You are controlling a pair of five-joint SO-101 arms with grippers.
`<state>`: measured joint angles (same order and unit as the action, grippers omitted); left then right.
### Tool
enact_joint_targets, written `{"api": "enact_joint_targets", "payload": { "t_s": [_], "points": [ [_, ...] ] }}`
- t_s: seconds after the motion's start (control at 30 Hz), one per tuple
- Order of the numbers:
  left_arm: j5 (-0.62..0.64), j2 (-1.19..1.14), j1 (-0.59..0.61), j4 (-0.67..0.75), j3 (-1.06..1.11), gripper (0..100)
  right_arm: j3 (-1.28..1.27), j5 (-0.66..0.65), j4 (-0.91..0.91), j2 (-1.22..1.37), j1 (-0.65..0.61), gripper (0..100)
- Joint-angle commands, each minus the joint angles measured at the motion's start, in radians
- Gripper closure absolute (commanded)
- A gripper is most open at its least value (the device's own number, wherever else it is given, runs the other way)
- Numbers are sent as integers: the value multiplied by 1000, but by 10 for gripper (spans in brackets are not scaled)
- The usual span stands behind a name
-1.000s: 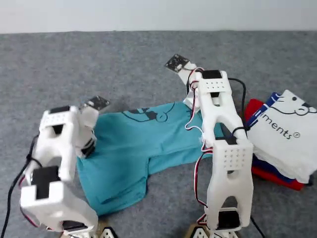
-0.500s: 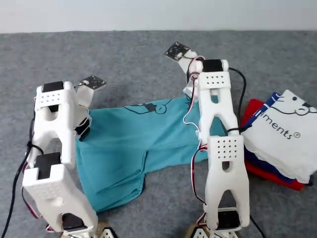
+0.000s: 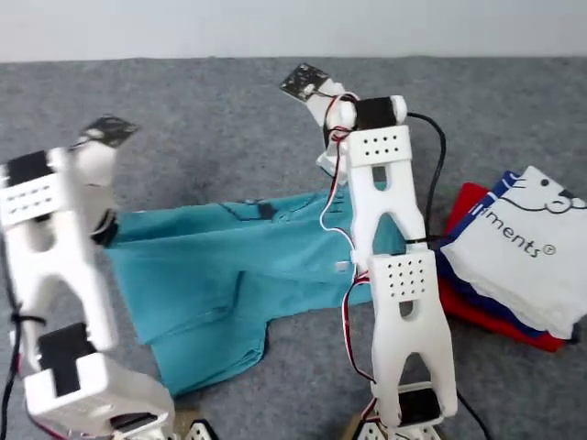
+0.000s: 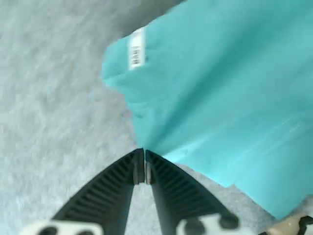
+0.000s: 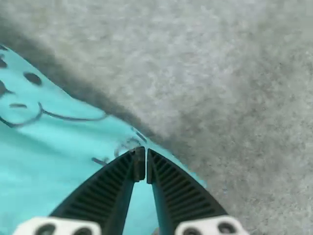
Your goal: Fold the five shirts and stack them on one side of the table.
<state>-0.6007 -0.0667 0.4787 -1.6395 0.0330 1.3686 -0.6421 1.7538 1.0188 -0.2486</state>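
A teal shirt (image 3: 229,266) with a dark line drawing lies spread on the grey table (image 3: 183,119), held taut along its far edge between the two arms. My left gripper (image 3: 108,227) is shut on the shirt's left corner, and the left wrist view shows its tips (image 4: 141,165) pinching the teal cloth (image 4: 220,88) beside a white label (image 4: 136,53). My right gripper (image 3: 332,179) is shut on the far right edge, closed on the teal shirt (image 5: 44,161) near the drawing in the right wrist view (image 5: 142,164).
A stack of folded shirts sits at the right edge of the table: a white printed one (image 3: 518,243) on top, blue and red (image 3: 495,319) below. Bare grey table stretches behind the arms. The right arm's body crosses over the teal shirt's right part.
Both arms have swung left and risen, drawing the shirt's far edge up and leftward. The shirt now shows more folds, and the left arm stands nearer the table's left edge.
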Motion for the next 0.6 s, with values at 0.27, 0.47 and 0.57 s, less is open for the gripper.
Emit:
{"api": "enact_joint_targets", "payload": {
  "t_s": [0.27,0.47,0.57],
  "points": [
    [-31,66,40,-87,-33,985,-385,32,39,-288,-87,987],
    [-23,68,-12,-87,-39,920,-388,32,42,-288,-79,987],
    [17,89,-14,-89,-54,864,-425,32,44,-298,-79,987]
  ]
}}
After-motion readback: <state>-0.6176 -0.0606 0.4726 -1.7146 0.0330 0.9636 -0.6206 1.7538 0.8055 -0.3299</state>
